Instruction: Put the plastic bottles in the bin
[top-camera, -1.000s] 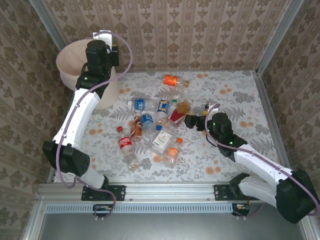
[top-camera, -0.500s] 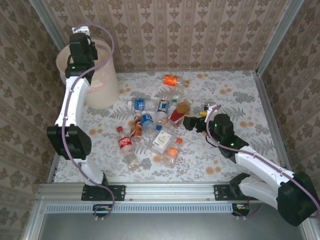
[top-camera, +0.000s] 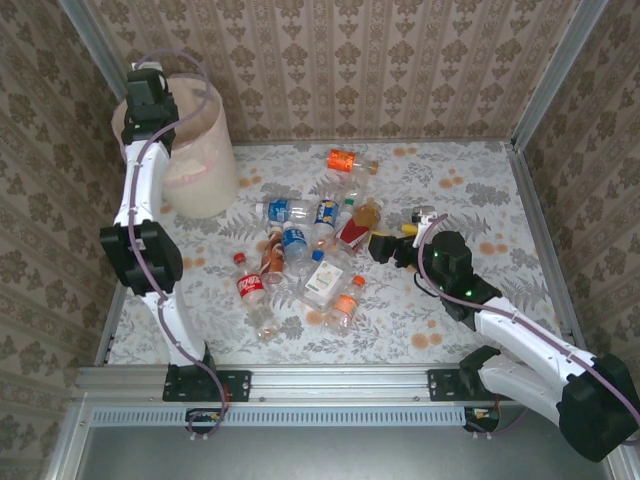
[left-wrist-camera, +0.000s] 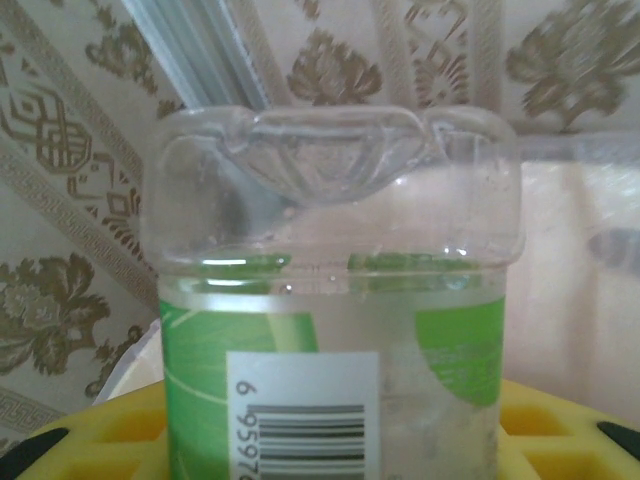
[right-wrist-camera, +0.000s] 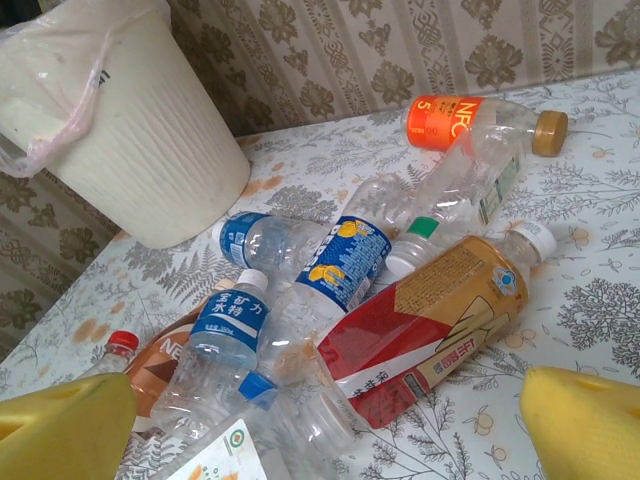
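One bottle (left-wrist-camera: 330, 300), pinched in left gripper (top-camera: 146, 84), has swung to bin (top-camera: 205, 185) rim; release next. Right gripper (right-wrist-camera: 325, 425) jaws spread, pile (top-camera: 310, 250) ahead.

1. Three walls close in the space: the back wall (top-camera: 400, 60), the left wall (top-camera: 40, 250) and the right wall (top-camera: 600, 200), all papered in beige damask with brown medallions.
2. Aluminium posts (top-camera: 557, 72) stand in the two far corners.
3. The surface (top-camera: 470, 170) is covered in a pale cloth printed with grey ferns and orange blossoms.
4. An aluminium rail (top-camera: 330, 385) runs along its near edge.
5. The light is soft and even.
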